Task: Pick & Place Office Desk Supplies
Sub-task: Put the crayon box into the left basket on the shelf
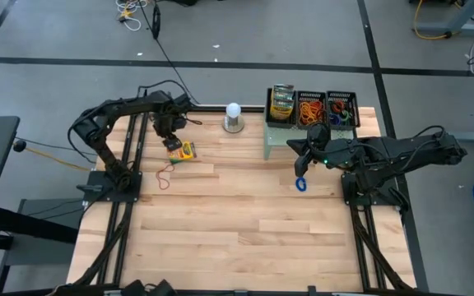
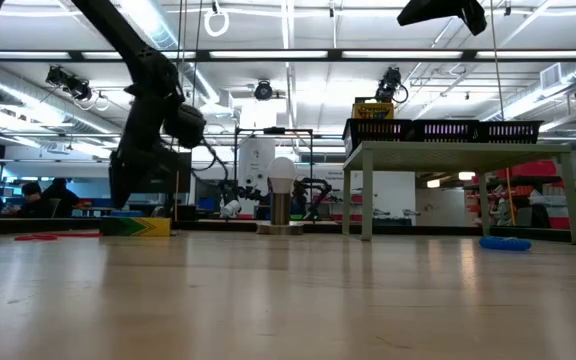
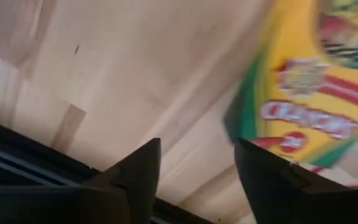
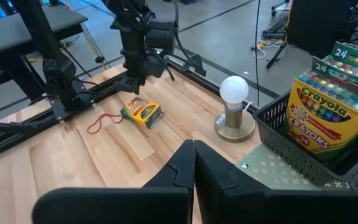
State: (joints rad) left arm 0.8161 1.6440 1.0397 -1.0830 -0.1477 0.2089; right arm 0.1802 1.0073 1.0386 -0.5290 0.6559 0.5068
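A yellow-and-green crayon box (image 1: 182,151) (image 4: 143,111) lies flat on the wooden table at the far left. My left gripper (image 1: 169,134) (image 3: 196,168) hangs open just over the table, at the box's far-left side; the box (image 3: 309,93) shows beside one finger. A red rubber band (image 1: 165,174) lies near it and a blue one (image 1: 301,184) lies right of centre. My right gripper (image 1: 303,158) (image 4: 194,168) is shut and empty, raised above the table near the pale green riser (image 1: 276,141). Another crayon box (image 4: 328,118) stands in a black basket (image 1: 282,105).
Three black mesh baskets (image 1: 312,108) stand in a row on the riser at the far right, two with rubber bands inside. A white ball on a metal base (image 1: 234,115) stands at the far edge, between the left gripper and the riser. The near half of the table (image 1: 237,238) is bare wood.
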